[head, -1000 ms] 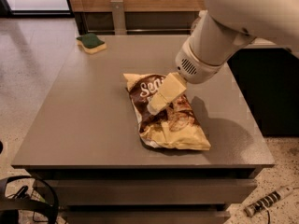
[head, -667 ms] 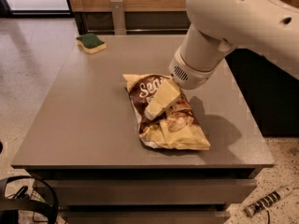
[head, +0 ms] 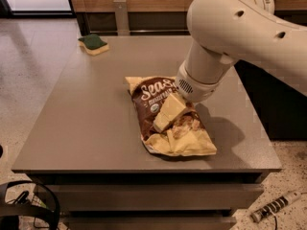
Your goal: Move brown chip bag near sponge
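Claw: cream gripper (head: 168,115) on a bulky white arm (head: 230,28), down on the bag's middle; its opening and hold cannot be told.
Item: crinkly brown chip bag with pale yellow ends (head: 148,92), lying front-right on the grey tabletop (head: 86,128).
Item: small green-topped yellow sponge (head: 93,44), far left corner, well apart.
Risks: slack foil may slip from a shallow pinch; a long carry may knock the sponge off its edge.

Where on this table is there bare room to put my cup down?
The table is bare from the sponge to the front edge, left of the brown chip bag. Crowded right of centre: the hand rests on that bag, arm above.
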### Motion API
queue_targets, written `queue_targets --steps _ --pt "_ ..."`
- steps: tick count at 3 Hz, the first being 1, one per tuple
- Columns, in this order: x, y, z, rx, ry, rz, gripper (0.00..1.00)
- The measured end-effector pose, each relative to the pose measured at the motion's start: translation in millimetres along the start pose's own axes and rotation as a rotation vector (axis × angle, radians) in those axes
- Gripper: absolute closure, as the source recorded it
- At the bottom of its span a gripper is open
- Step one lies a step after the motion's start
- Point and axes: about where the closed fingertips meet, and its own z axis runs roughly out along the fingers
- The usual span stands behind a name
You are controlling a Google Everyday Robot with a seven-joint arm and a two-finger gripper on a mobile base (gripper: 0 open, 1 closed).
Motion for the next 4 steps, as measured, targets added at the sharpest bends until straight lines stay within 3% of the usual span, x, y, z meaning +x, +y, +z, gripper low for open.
queue_targets --steps 3,4 --pt "0.7 1.5 -0.6 0.002 0.001 -0.003 0.82" --pt "-0.1 1.5 -3.8 0.002 0.001 -0.003 1.0"
